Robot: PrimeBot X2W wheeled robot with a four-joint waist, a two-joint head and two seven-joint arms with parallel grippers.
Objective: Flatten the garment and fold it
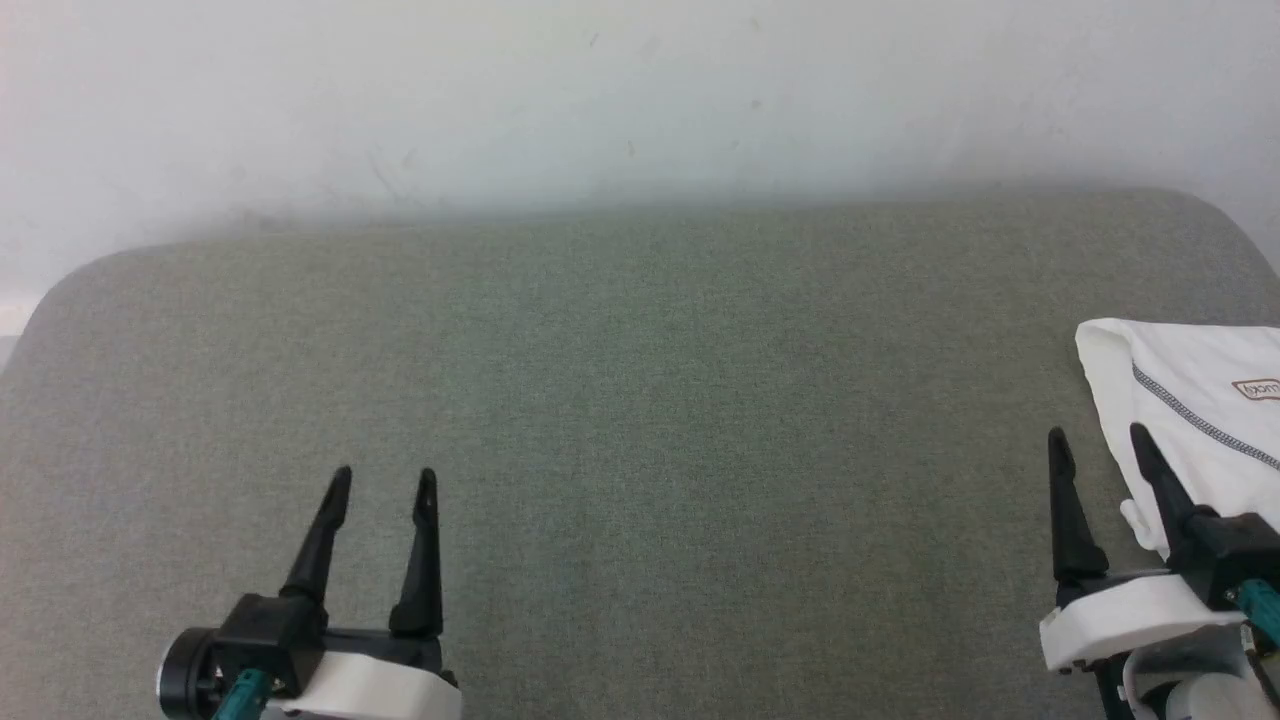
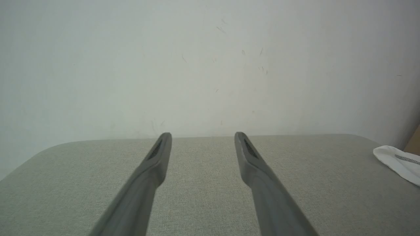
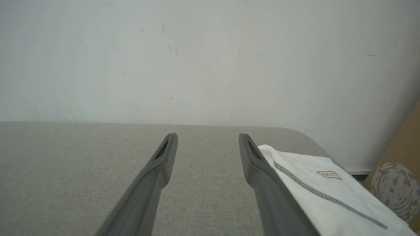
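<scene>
I see the garment [image 1: 1180, 350], white and thin, lying at the right edge of the grey padded surface [image 1: 640, 400], its dark zigzag stitching [image 1: 1200, 424] and small label [image 1: 1258, 389] facing up.

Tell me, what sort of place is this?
Probably a plain indoor room, perhaps a test space: a grey fabric-covered surface against a scuffed white wall, with a white garment lying on it.

PrimeBot X2W up close: left gripper [image 1: 385, 472] shows two long black fingers [image 1: 318, 540] tapering to points, black knuckle block [image 1: 265, 630], white moulded wrist shell [image 1: 370, 692]; silver-rimmed round black cap [image 1: 185, 682] at 8 o'clock of block, teal connector [image 1: 240, 694] at 7; right gripper [image 1: 1096, 432] matches, with black fingers, white shell, teal connector at 5 o'clock. Wrist views: dark ribbed pads [image 2: 155, 150] inside tips.
</scene>
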